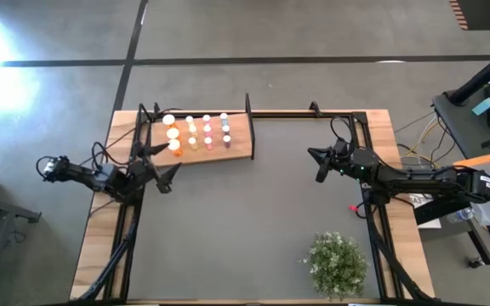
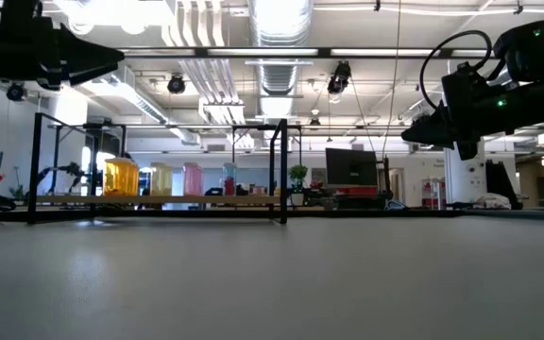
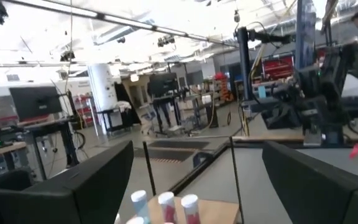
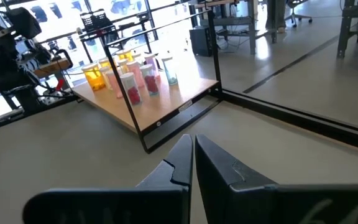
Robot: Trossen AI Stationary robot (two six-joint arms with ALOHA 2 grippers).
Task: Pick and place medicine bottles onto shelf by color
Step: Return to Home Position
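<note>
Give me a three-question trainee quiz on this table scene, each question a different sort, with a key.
1. True or false: the green bushy plant stands on the dark grey table mat, apart from the light-brown wooden shelf board.
2. The small white-capped pill bottles stand: A on the shelf board; B on the mat; C in an arm's jaws.
3. Which has its jaws shut: the left gripper or the right gripper?
Key: 1 true; 2 A; 3 the right gripper.
</note>
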